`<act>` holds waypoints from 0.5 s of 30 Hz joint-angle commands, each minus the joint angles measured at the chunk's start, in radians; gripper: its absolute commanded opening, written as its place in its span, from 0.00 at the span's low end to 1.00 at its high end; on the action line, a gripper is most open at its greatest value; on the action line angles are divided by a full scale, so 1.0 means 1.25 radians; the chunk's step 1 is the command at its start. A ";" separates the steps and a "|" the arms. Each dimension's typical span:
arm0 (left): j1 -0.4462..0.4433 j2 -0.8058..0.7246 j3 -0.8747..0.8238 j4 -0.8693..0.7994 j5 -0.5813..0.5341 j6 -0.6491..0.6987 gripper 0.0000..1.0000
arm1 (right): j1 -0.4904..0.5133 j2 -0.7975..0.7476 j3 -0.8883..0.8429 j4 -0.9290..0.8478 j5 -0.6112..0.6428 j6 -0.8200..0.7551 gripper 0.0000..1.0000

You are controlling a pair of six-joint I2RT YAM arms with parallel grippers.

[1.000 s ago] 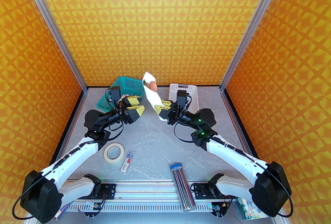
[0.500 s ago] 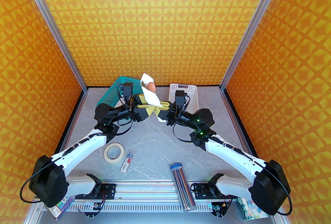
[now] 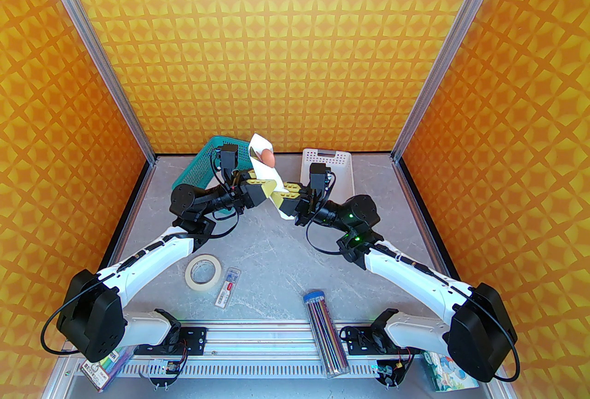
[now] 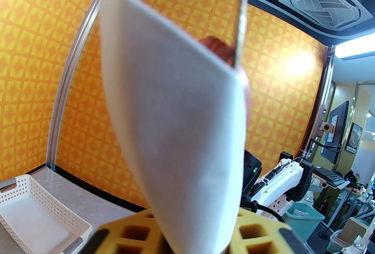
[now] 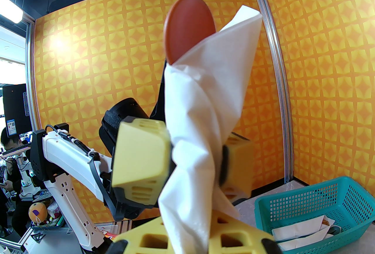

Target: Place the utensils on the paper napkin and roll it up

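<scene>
The paper napkin [image 3: 272, 178] is wrapped into a loose white roll and held upright in the air above the back of the table. Of the utensils, a reddish-brown spoon bowl [image 3: 267, 156] [image 5: 189, 30] sticks out of its top. A thin knife blade [image 4: 241, 21] shows edge-on beside the spoon [image 4: 216, 44]. My right gripper [image 3: 285, 200] [image 5: 190, 242] is shut on the roll's lower end. My left gripper [image 3: 263, 187] [image 4: 193, 242] is clamped on the napkin [image 5: 205, 100] just above it, and its yellow fingers [image 5: 140, 156] press both sides of the napkin [image 4: 175, 115].
A teal basket [image 3: 203, 171] [image 5: 316, 206] with white paper in it stands at the back left. A white slotted tray [image 3: 341, 164] [image 4: 38, 211] is at the back right. A tape roll [image 3: 203, 272], a small clear case [image 3: 228, 287] and a pencil tube [image 3: 325, 332] lie near the front.
My left gripper swung right from beside the basket to the napkin roll and closed on it. My right gripper kept its hold and shifted slightly left.
</scene>
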 commanded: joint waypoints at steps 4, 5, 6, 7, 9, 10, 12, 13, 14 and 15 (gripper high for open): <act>-0.005 -0.005 0.026 0.016 0.019 0.003 0.18 | 0.002 -0.035 -0.029 -0.020 0.025 -0.022 0.16; -0.005 -0.005 0.026 0.016 0.019 0.004 0.16 | 0.002 -0.041 -0.032 -0.029 0.025 -0.024 0.20; -0.005 -0.005 0.027 0.015 0.019 0.004 0.15 | 0.002 -0.046 -0.035 -0.038 0.024 -0.028 0.24; -0.004 -0.005 0.028 0.015 0.019 0.005 0.13 | 0.002 -0.053 -0.039 -0.048 0.022 -0.030 0.27; -0.002 -0.007 0.030 0.014 0.018 0.006 0.09 | 0.002 -0.069 -0.047 -0.078 0.020 -0.040 0.36; -0.001 -0.008 0.031 0.012 0.018 0.007 0.07 | 0.002 -0.080 -0.050 -0.104 0.022 -0.051 0.39; 0.002 -0.011 0.031 0.009 0.017 0.010 0.04 | 0.001 -0.106 -0.059 -0.164 0.024 -0.074 0.45; 0.004 -0.014 0.031 0.002 0.016 0.015 0.03 | 0.001 -0.124 -0.065 -0.196 0.027 -0.088 0.49; 0.004 -0.016 0.032 -0.005 0.014 0.021 0.02 | 0.001 -0.141 -0.073 -0.222 0.032 -0.099 0.52; 0.005 -0.019 0.031 -0.018 0.014 0.031 0.01 | -0.001 -0.166 -0.079 -0.255 0.037 -0.113 0.56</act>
